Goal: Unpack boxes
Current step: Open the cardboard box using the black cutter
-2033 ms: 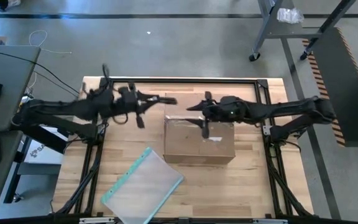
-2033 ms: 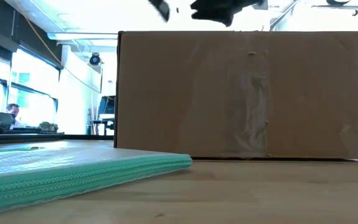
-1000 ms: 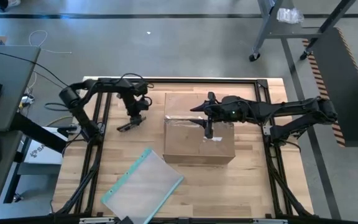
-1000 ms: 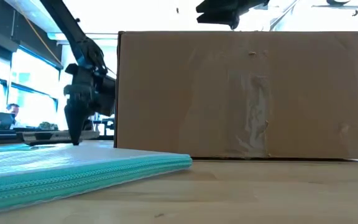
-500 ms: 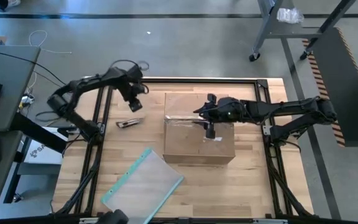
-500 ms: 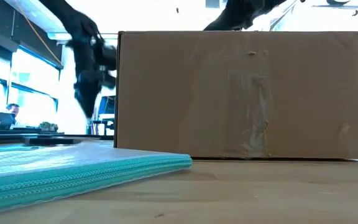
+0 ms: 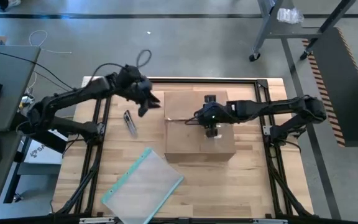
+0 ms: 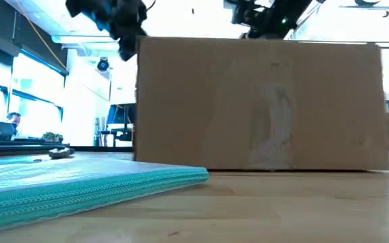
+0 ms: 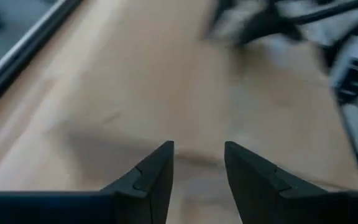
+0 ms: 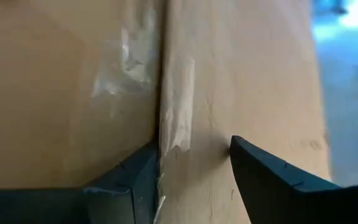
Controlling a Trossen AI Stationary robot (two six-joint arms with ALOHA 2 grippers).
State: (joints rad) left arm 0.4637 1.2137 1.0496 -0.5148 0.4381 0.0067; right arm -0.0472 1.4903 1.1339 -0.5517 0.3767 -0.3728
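Dark jointed arms [image 7: 73,99], looped cable, wedge-shaped fingers [image 9: 151,180].

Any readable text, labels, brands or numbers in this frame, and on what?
None can be read.
cardboard box: plain brown, with only clear tape along its seam, no print visible.
plastic pouch: no lettering visible.
white sheet beside the table: dark marks, too small to read.

left tool [image 7: 146,104] left a small dark object [image 7: 129,122] on the table, swung boxward.
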